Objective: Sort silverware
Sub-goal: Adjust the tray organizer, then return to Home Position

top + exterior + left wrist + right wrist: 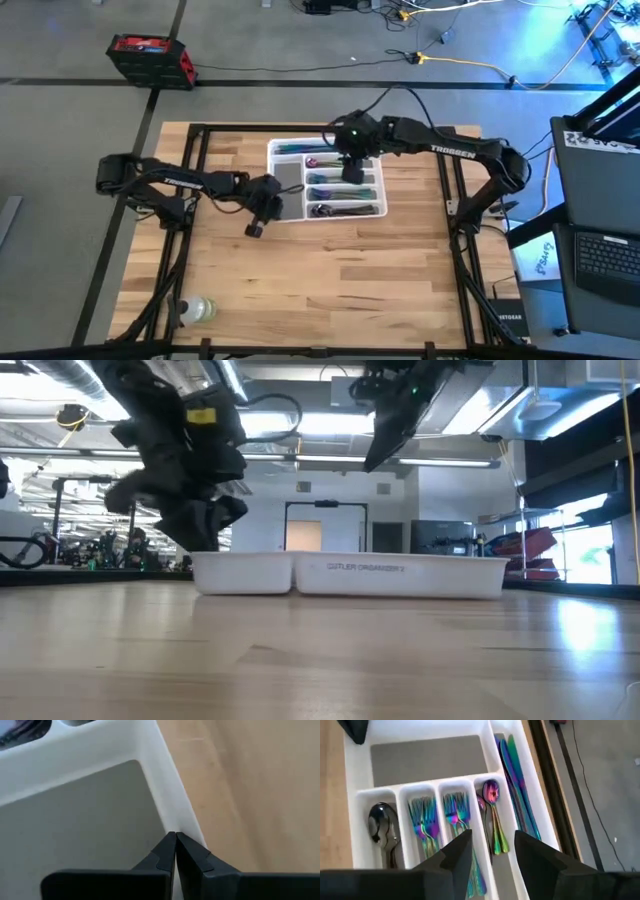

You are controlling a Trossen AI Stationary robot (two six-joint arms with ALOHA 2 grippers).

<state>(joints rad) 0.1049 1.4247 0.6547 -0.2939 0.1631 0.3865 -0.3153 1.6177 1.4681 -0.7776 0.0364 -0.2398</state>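
We are seeing the silverware point(457, 815) all lying sorted in the tray point(420, 732); the worktop point(330, 280) shows no strays. Right end effector point(492, 852) is hovering above, half-open, empty. Left end effector point(175, 851) is pinched closed at the tray rim. We're judging it nearly finished.

Silverware point(457, 815): iridescent blue, purple, pink and teal. Tray point(420, 731): white, with a grey-lined long compartment. Table point(330, 270): light wood grain; arms point(440, 148): black.
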